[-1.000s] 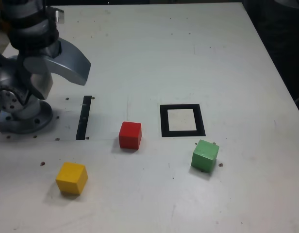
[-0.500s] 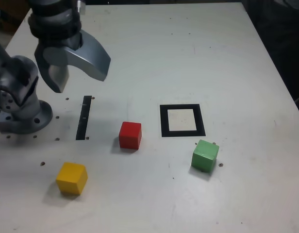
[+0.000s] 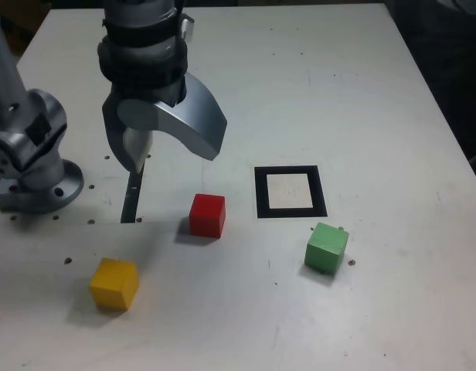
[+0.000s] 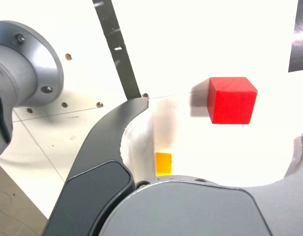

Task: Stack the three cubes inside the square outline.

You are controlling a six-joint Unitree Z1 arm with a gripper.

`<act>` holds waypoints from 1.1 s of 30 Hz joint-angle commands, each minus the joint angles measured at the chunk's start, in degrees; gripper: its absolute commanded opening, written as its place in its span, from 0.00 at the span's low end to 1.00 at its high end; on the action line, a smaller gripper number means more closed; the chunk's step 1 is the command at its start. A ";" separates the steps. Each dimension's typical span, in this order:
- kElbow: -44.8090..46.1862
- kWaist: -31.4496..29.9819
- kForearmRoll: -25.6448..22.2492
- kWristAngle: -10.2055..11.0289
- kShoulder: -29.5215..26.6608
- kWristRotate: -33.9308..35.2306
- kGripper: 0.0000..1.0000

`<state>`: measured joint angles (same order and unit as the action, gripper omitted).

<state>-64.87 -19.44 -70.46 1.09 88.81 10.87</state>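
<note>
Three cubes rest apart on the white table. The red cube [image 3: 207, 215] [image 4: 231, 100] lies to the left of the square outline [image 3: 261, 193] in the exterior view. Nearer the front are the green cube [image 3: 326, 247], right of the outline, and the yellow cube [image 3: 114, 284] [image 4: 164, 163] at the left. The outline's white centre is bare. My gripper [image 3: 172, 154] [image 4: 220, 137] hangs open above the table, behind and to the left of the red cube, holding nothing. One corner of the outline [image 4: 301, 49] shows in the wrist view.
The arm's round grey base [image 3: 33, 178] [image 4: 28, 64] is bolted at the exterior view's left. A narrow black strip [image 3: 132, 197] [image 4: 117, 49] lies between the base and the red cube. The table's right edge [image 3: 454, 139] borders a dark floor.
The gripper has swung from over the base towards the exterior view's right, past the black strip and closer to the red cube. It stayed open. The cubes have not moved.
</note>
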 commanded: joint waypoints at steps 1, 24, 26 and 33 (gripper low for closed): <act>-1.46 -1.17 0.03 -0.03 1.73 0.70 0.99; 0.40 -0.98 11.00 -1.32 17.12 0.46 0.99; 1.32 -0.55 11.77 -1.11 17.17 0.34 0.98; 3.34 0.19 16.59 -0.98 17.83 -0.96 0.92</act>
<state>-61.55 -19.32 -53.88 0.09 106.29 10.03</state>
